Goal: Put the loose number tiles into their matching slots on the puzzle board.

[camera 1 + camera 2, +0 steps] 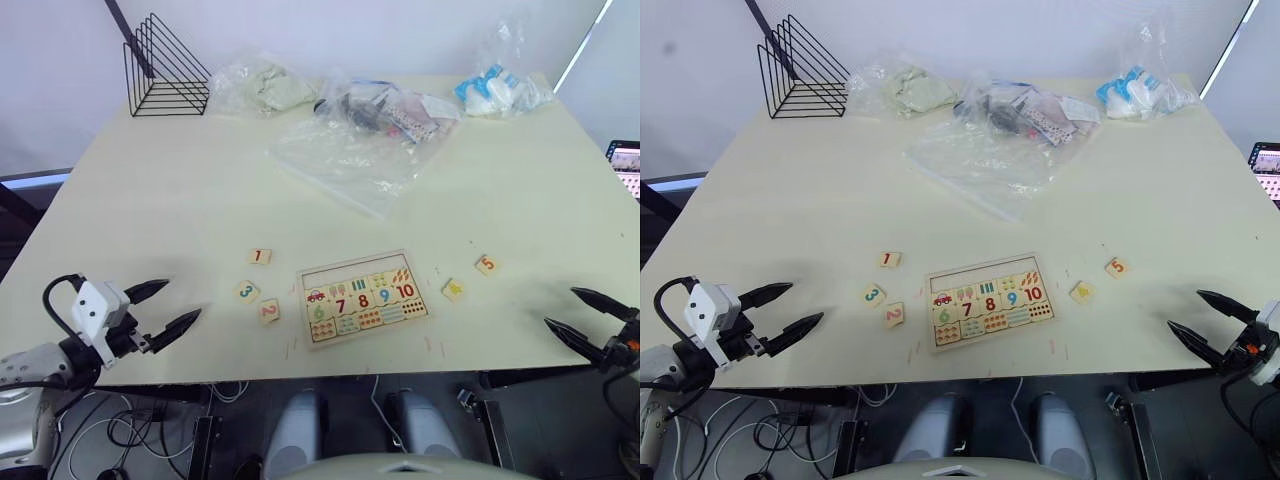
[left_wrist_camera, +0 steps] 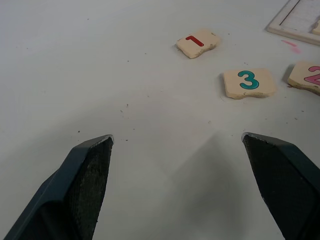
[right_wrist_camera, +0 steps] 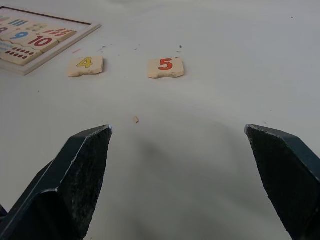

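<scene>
The puzzle board (image 1: 362,296) lies flat near the table's front edge, its top row of matching slots (image 1: 345,273) bare. Left of it lie loose number tiles: tile 1 (image 1: 260,256), tile 3 (image 1: 247,292) and tile 2 (image 1: 268,311). Right of the board lie tile 4 (image 1: 453,289) and tile 5 (image 1: 486,264). My left gripper (image 1: 165,308) hovers open at the front left, left of tile 3 (image 2: 249,82). My right gripper (image 1: 590,317) hovers open at the front right, with tile 4 (image 3: 85,65) and tile 5 (image 3: 165,67) ahead of it.
A black wire rack (image 1: 162,68) stands at the back left. Clear plastic bags (image 1: 350,150) with assorted items spread over the back middle, and another bag (image 1: 497,90) sits at the back right. A screen (image 1: 626,165) shows past the table's right edge.
</scene>
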Robot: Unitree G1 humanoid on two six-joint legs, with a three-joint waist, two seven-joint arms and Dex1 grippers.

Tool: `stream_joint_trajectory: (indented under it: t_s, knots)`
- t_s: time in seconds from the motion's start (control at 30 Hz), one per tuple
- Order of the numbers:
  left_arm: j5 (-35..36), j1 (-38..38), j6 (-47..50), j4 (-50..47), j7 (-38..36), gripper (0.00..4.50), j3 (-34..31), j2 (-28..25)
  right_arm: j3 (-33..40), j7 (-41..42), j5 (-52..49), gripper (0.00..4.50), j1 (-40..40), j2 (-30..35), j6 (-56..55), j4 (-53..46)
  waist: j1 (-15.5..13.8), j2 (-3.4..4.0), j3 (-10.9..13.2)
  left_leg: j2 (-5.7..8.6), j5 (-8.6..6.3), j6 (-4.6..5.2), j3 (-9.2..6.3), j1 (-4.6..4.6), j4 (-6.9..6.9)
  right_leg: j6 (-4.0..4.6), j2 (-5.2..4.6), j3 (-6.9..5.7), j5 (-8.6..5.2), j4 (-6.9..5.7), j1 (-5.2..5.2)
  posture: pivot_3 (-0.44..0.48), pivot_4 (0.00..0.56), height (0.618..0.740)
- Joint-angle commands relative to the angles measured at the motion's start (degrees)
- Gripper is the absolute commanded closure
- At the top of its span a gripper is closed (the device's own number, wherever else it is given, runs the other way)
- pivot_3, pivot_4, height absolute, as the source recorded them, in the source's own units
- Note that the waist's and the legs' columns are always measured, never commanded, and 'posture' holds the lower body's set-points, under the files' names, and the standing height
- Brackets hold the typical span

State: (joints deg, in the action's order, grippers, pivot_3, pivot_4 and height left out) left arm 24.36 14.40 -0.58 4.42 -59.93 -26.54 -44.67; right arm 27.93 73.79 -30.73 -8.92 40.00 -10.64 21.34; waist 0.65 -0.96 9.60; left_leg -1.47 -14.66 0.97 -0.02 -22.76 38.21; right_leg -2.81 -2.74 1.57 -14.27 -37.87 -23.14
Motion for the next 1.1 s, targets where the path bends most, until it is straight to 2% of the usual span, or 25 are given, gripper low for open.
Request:
stream_joint_trajectory:
  t_s: [0.03,0.33,0.5,0.67,0.87,1.1]
  knots:
    - [0.05,-1.08,-2.29,0.37,-0.85,0.12,-0.93,-0.56,2.09,0.77,-1.28,0.00,-0.01,0.20,-1.79,0.25,0.00,0.00,0.00,0.00,0.00,0.00,0.00,0.00,0.00,0.00,0.00,0.00,0.00,0.00,0.00,0.000,0.150,0.740]
    - [0.54,-5.43,-5.72,6.15,-6.29,0.12,-0.18,-1.34,2.22,2.16,-2.90,0.00,-0.42,-0.25,-2.59,-0.96,0.02,0.00,0.00,0.11,0.00,0.00,0.02,0.00,0.01,-0.01,0.01,-0.02,0.00,0.00,0.01,0.000,0.150,0.740]
    - [0.31,-9.79,-6.85,8.88,-10.12,0.12,1.73,-2.15,1.83,3.37,-5.14,0.00,-1.70,-0.37,-0.54,-5.56,-0.17,0.00,0.00,0.10,0.00,0.00,0.02,0.00,0.01,-0.01,0.01,-0.03,0.01,-0.01,0.02,0.000,0.150,0.740]
    - [-1.28,-19.72,-7.89,16.28,-14.55,0.12,6.12,-4.24,1.19,3.80,-7.73,0.00,-3.86,-0.89,2.74,-12.55,-0.33,-0.01,-0.01,0.16,0.00,0.00,-0.07,-0.02,0.07,-0.16,0.04,-0.09,0.10,-0.03,0.05,0.000,0.150,0.740]
    - [-6.40,-33.53,-14.12,29.75,-23.16,0.12,13.27,-6.43,0.50,2.97,-9.64,0.00,-5.29,-1.84,5.52,-19.04,-0.11,0.00,-0.01,0.20,0.00,0.00,-0.06,-0.02,0.05,-0.22,0.04,-0.10,0.13,-0.03,0.05,0.000,0.150,0.740]
    - [-12.45,-50.01,-23.36,47.62,-31.53,0.12,20.89,-4.87,0.05,2.44,-10.72,0.00,-6.74,-3.34,7.11,-24.36,-0.16,-0.01,-0.01,0.22,0.00,0.00,-0.15,-0.10,0.09,-0.24,0.10,-0.15,0.14,-0.04,0.05,0.000,0.150,0.740]
